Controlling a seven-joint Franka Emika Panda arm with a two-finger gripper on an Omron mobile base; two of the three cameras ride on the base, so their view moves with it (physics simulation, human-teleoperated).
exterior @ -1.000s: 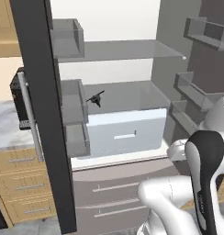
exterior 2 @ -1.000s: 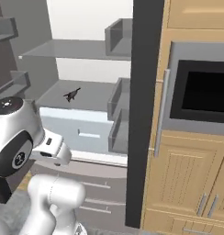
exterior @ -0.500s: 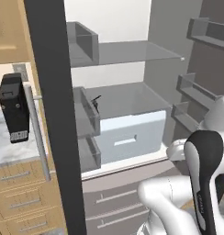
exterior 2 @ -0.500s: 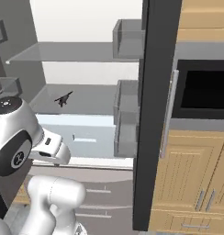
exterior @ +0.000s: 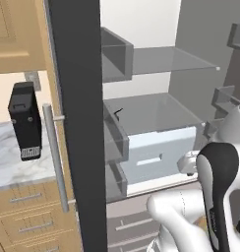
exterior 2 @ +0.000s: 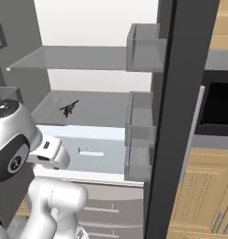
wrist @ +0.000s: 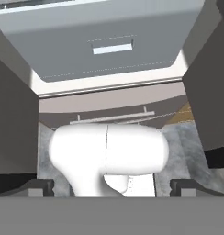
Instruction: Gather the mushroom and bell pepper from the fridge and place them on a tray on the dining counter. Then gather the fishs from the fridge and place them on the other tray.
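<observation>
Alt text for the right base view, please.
An open fridge with a small dark thing, too small to identify, lying on its lower shelf above a pale drawer. The white arm rises at lower left.

fridge (exterior 2: pixel 92 70) doors open, shelves reachable, door bins (exterior 2: pixel 143 135) flanking

You are looking into the tall grey stainless French-door fridge (exterior: pixel 156 74), both doors swung open. Its pale interior holds a glass shelf above and a light blue-grey crisper drawer with a slot handle below, shut. On the shelf above that drawer lies one small dark, slim fish (exterior 2: pixel 68 108), well back and toward the fridge's left side (exterior: pixel 117 113).
</observation>
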